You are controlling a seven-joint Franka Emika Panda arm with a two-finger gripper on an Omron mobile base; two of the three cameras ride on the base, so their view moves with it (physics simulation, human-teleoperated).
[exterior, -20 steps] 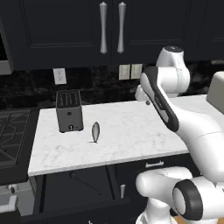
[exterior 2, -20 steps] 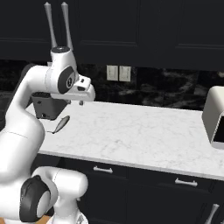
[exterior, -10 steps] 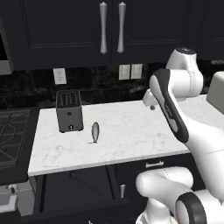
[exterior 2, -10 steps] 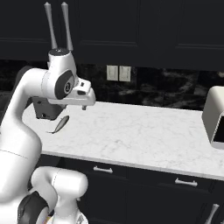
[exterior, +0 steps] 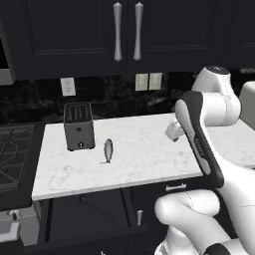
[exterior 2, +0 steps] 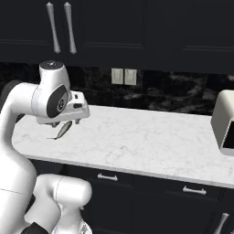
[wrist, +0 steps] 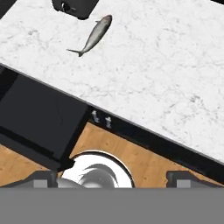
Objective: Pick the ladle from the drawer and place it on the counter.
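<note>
The two-finger gripper (wrist: 113, 178) hovers above the counter's front edge with its dark fingertips (wrist: 43, 177) spread wide and nothing between them. Directly beneath it lies the white marble-look counter (wrist: 157, 65), a smooth hard slab with faint grey veining and a thick pale edge. Below and to one side the wide black flat-fronted drawer (exterior: 94, 235) stands pulled out, its interior dark. In the left base view the slim black ladle (exterior: 98, 209) lies inside that drawer as a thin, straight, slanted line, with what looks like its small round bowl at the end nearer the stovetop; dark on dark, its outline is hard to make out. It is probably light and rigid, with a smooth, somewhat slippery handle that could pivot or roll between the pads. I judge the best hold to be across the handle, close to its middle or slightly towards the bowl so that it hangs level. A small grey fish-shaped item (wrist: 94, 34) rests on the marble, and just beyond it stands a boxy dark toaster (exterior: 78, 125) with top slots. Farther out are the dark stovetop with grates (exterior: 15, 149), black upper cabinets with long silver handles (exterior: 117, 31), and a pale rounded appliance (exterior 2: 224, 121) at the counter's far end.
</note>
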